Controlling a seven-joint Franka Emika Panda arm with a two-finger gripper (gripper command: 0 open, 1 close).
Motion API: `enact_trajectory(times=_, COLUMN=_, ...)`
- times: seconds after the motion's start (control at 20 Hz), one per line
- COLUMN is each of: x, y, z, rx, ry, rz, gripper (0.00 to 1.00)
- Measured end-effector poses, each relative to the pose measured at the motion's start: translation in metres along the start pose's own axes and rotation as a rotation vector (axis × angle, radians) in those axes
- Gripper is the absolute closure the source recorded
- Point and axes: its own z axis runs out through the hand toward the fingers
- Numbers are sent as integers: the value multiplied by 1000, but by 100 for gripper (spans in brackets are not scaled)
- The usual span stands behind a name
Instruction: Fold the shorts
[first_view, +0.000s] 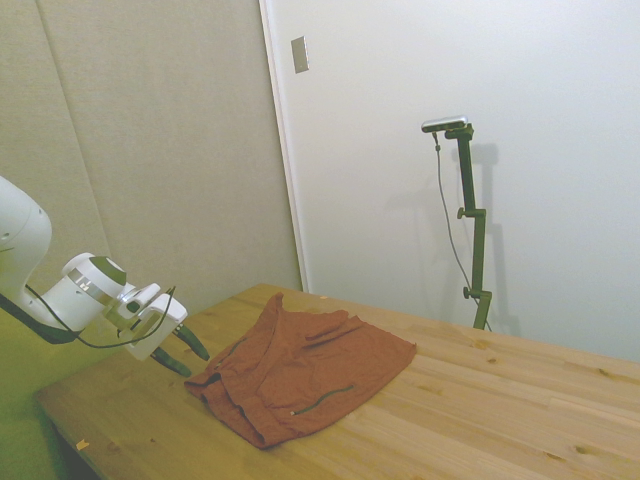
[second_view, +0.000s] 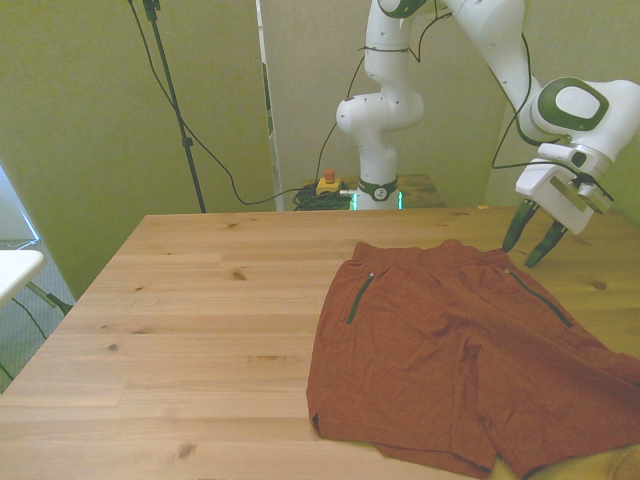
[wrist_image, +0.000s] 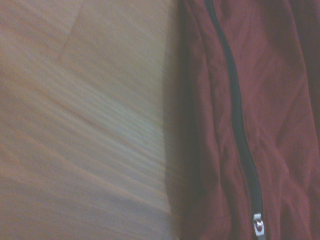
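Lying flat on the desk (second_view: 200, 300), the shorts (second_view: 450, 350) (rust-red) sit beside the empty gripper (second_view: 533, 238), jaws wide.

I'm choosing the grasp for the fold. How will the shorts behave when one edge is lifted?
The shorts look thin and creased, so they will probably drape limply instead of holding shape. They are far wider than the open gripper, so ungripped cloth may trail on the table. The zipper should add little stiffness.
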Motion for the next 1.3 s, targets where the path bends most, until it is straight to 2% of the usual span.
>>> enact_trajectory(times=0.3, x=-3, y=11, z=20, rx=-165, ry=57, rz=-36, gripper=0)
enact_trajectory(times=0.55, x=4, y=22, z=38, rx=-212, ry=69, rz=-35, gripper=0)
enact_trajectory(times=0.6, x=4, y=22, z=38, rx=-213, ry=69, rz=-35, gripper=100)
enact_trajectory(times=1.3, x=-7, y=15, z=40, rx=-207, ry=64, rz=-44, gripper=100)
